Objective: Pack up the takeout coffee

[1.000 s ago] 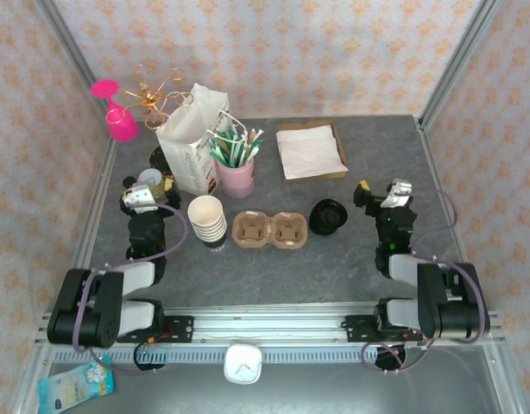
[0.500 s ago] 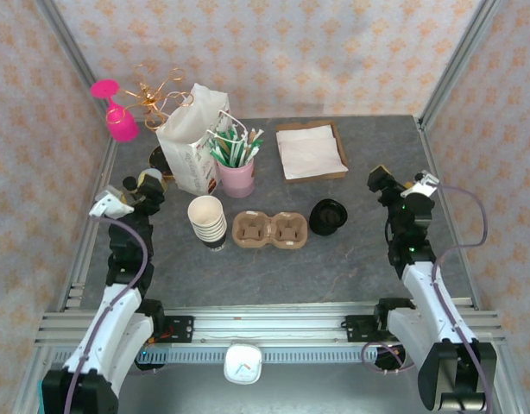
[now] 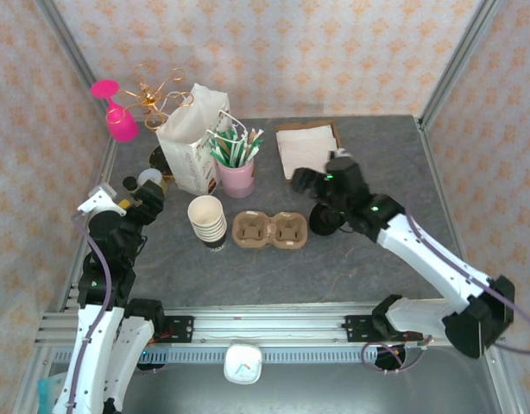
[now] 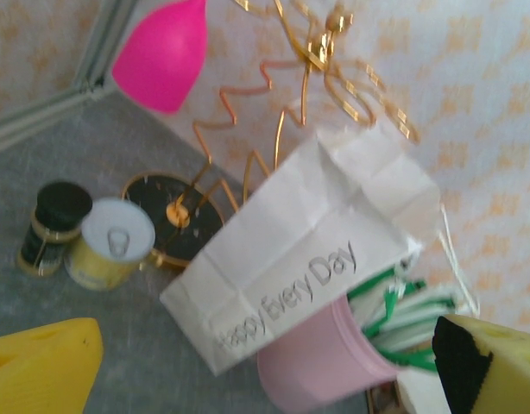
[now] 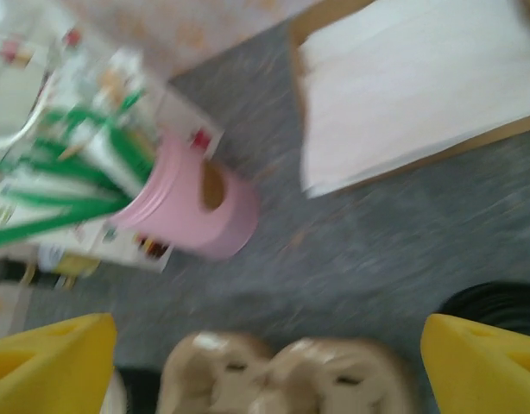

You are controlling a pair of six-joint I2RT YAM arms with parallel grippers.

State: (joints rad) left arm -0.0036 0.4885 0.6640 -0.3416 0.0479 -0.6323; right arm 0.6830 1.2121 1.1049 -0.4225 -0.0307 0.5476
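The right claw (image 3: 306,179) hangs over the table with its two yellow fingers (image 5: 49,362) spread wide and nothing in them. It is just behind the brown cardboard cup carrier with two holes (image 3: 276,230) and near the flat brown tray of white napkins (image 3: 310,151). I think it is up there so it can go to the stack of paper cups just beside the carrier. The takeout coffee does not look put together yet. Its cup sits in the stack of cream paper cups (image 3: 208,222) on the left of the carrier, and the lid lies on the right. The left claw (image 3: 142,197) is spread wide and bare too. It faces the white paper bag (image 4: 299,259), which is likely where the drink goes last. A pink cup of green and white sticks (image 3: 236,175) stands just beside the bag. The table (image 3: 274,272) is grey and speckled like stone. The walls (image 3: 334,52) have pale paper with little orange flowers.
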